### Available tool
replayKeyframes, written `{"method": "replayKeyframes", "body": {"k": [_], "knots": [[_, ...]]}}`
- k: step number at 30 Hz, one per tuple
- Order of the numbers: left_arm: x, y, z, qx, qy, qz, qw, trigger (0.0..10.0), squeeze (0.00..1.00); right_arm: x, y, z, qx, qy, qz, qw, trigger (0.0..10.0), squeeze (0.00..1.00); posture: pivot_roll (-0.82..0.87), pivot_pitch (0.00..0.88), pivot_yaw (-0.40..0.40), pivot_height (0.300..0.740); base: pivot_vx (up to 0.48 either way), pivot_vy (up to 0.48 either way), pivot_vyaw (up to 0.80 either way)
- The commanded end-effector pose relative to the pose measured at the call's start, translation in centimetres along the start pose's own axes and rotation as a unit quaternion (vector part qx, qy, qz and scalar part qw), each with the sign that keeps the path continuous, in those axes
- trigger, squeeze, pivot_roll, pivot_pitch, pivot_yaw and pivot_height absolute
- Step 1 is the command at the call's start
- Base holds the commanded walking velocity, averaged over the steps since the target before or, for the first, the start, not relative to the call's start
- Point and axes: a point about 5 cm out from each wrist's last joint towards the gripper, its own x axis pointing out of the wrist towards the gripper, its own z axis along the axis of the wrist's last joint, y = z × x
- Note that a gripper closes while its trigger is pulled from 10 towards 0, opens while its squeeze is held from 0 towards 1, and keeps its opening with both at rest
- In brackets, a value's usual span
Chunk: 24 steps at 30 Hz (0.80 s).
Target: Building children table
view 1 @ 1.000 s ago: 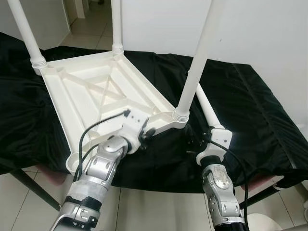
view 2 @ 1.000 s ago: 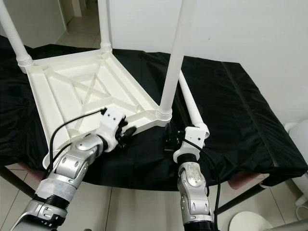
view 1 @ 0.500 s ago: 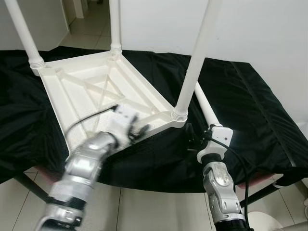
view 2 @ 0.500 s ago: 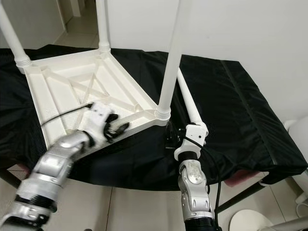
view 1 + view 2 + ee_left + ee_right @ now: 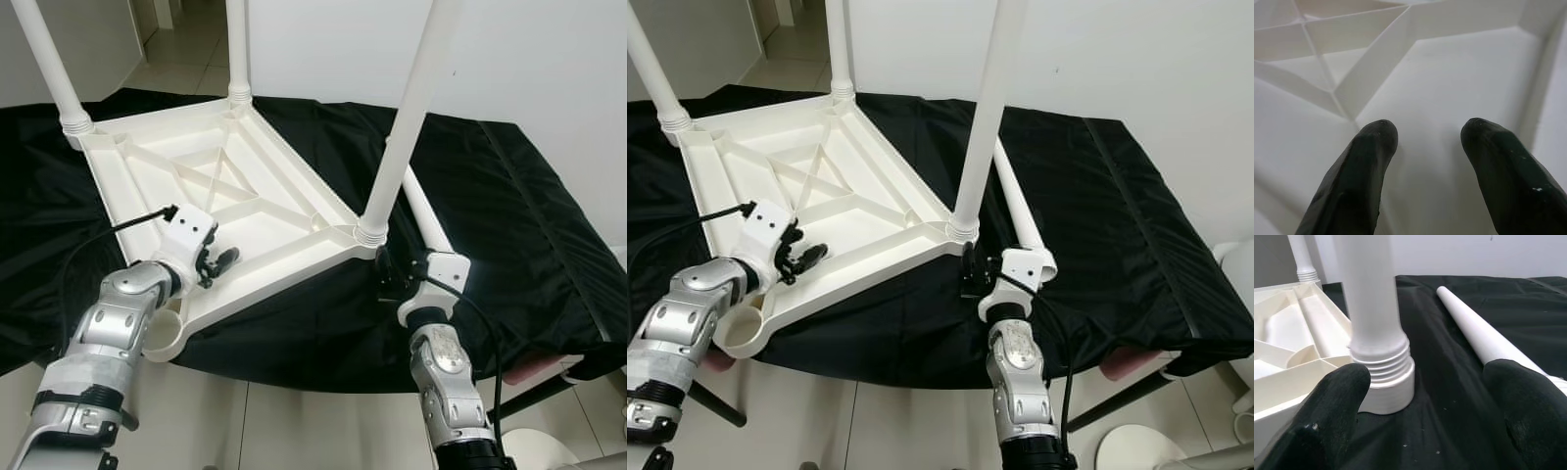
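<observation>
We see bright, even daylight in both eye views, and they look sharp. The white table top (image 5: 225, 196) shines and gets almost too white on its flat parts, with soft grey shadows between its ribs. The black cloth (image 5: 490, 215) has dull, soft shine on its folds. The straight legs (image 5: 411, 108) seem to lean outward near the edges. In the left wrist view the black fingers (image 5: 1352, 181) look blurry up close. In the right wrist view the fingers (image 5: 1327, 421) are blurry too.
</observation>
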Motion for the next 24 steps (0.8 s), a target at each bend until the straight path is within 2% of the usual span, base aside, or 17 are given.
{"method": "replayKeyframes", "body": {"k": [1, 2, 7, 13, 14, 21, 24], "knots": [[-0.5, 1.4, -1.0, 0.021, 0.028, 0.042, 0.998, 10.0, 0.00, -0.1, -0.4, -0.2, 0.000, 0.004, -0.009, 1.000, 10.0, 0.00, 0.04, 0.079, -0.040, 0.740, 0.000, 0.000, 0.00], [-0.6, 1.3, -1.0, 0.041, 0.030, 0.030, 0.998, 10.0, 0.00, -0.1, -0.5, -0.2, 0.000, 0.005, -0.010, 1.000, 10.0, 0.00, 0.04, 0.081, -0.042, 0.740, 0.000, 0.000, 0.00], [-0.5, 0.6, -0.8, 0.046, 0.025, 0.007, 0.999, 10.0, 0.00, 0.0, -0.5, -0.2, -0.001, 0.005, -0.009, 1.000, 10.0, 0.00, 0.04, 0.082, -0.042, 0.740, 0.000, 0.000, 0.00], [0.1, -1.7, -0.7, 0.048, 0.013, -0.042, 0.998, 10.0, 0.00, 0.1, -0.3, -0.2, -0.001, 0.004, -0.008, 1.000, 10.0, 0.00, 0.03, 0.082, -0.040, 0.740, 0.000, 0.000, 0.00], [0.1, -1.7, -0.7, 0.048, 0.013, -0.042, 0.998, 10.0, 0.00, 0.1, -0.3, -0.2, -0.001, 0.004, -0.008, 1.000, 10.0, 0.00, 0.03, 0.082, -0.040, 0.740, 0.000, 0.000, 0.00], [1.7, -5.8, 0.3, 0.034, -0.011, -0.086, 0.996, 10.0, 0.00, 0.1, -0.6, -0.1, -0.002, 0.003, -0.012, 1.000, 10.0, 0.00, 0.03, 0.080, -0.036, 0.740, 0.000, 0.000, 0.00], [2.3, -7.0, 0.9, 0.028, -0.021, -0.094, 0.995, 10.0, 0.00, 0.1, -0.5, -0.1, -0.002, 0.003, -0.012, 1.000, 10.0, 0.00, 0.03, 0.079, -0.034, 0.740, 0.000, 0.000, 0.00]]}}
